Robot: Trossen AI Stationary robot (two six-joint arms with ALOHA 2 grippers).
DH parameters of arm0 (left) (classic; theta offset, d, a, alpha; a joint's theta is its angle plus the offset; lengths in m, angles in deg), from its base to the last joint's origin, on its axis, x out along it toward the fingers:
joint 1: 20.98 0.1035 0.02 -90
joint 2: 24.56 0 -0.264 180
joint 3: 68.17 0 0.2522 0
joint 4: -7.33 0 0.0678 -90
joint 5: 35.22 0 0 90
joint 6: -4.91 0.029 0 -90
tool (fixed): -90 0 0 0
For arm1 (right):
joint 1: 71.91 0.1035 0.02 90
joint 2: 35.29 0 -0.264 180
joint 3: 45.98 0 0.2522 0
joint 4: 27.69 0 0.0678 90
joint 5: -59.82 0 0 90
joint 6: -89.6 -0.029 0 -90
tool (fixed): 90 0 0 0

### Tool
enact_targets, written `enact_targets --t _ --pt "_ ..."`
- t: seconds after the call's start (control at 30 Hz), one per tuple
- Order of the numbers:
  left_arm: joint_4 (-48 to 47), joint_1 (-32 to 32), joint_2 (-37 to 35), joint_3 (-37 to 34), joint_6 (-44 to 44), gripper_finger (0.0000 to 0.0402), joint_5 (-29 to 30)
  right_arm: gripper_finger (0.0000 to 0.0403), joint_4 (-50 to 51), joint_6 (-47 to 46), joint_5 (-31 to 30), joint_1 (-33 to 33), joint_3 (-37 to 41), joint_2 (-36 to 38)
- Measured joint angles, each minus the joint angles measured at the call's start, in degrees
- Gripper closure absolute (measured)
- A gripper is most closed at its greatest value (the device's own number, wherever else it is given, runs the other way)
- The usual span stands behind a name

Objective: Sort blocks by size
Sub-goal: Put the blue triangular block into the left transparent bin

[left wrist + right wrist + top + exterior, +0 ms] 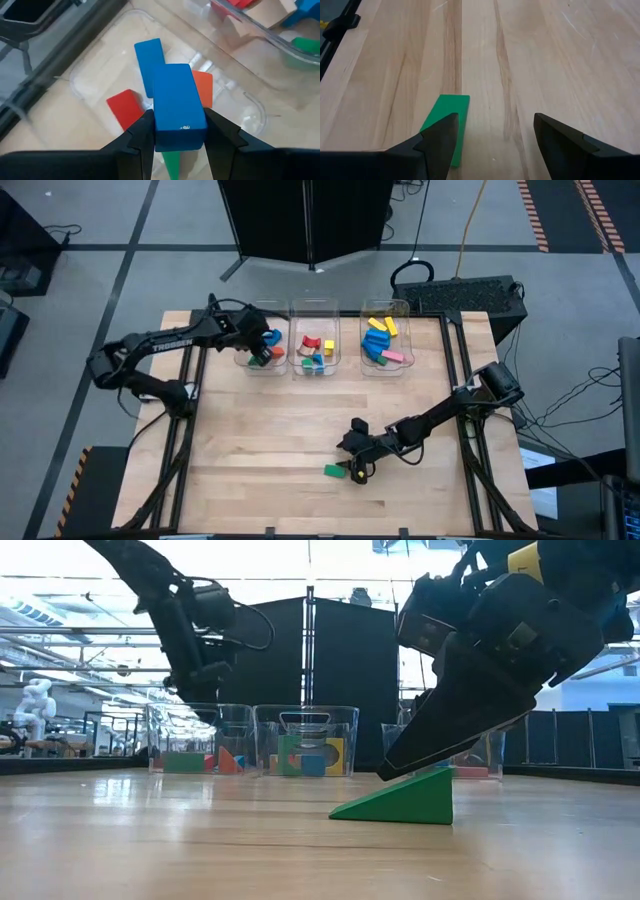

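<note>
My left gripper (266,340) hangs over the left clear bin (247,366), shut on a blue rectangular block (178,102). In that bin lie another blue block (148,60), a red one (125,107), an orange one (204,87) and a green one (172,162). A green wedge block (334,471) rests flat on the table near its front edge. My right gripper (495,135) stands open and low at the wedge, which lies under and beside one finger (437,140) rather than between the two. My left gripper pinches the blue block's two long sides (156,131) between its two fingers, at the block's near end. The fingers slant down from above and lie along the block. The block is lifted clear above the bin's floor. My right gripper: one finger (420,755) stands right over the wedge's slope; I cannot tell whether it touches.
The middle bin (314,366) and the right bin (386,368) stand in a row with the left one at the table's far edge, each holding several coloured blocks. Bare wood lies between the bins and the wedge. Black frame rails run along the table's sides.
</note>
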State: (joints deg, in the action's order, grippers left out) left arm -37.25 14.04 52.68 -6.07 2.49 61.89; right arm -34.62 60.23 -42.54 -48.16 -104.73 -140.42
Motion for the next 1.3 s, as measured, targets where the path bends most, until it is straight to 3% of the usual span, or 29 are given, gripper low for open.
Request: enact_targets --t 0.53,0.93,1.3 --pt "2.4 2.0 7.0 0.0 0.2 0.0277 -1.2 0.0154 0.0 0.2 0.0 0.0 0.0 0.0" --pt "3.1 2.9 7.9 0.2 0.2 0.0276 -3.1 0.0154 0.0 0.5 0.0 0.0 0.0 0.0" --pt "5.5 2.9 8.0 0.1 0.0 0.0229 -2.0 0.0154 0.0 0.5 0.0 0.0 0.0 0.0"
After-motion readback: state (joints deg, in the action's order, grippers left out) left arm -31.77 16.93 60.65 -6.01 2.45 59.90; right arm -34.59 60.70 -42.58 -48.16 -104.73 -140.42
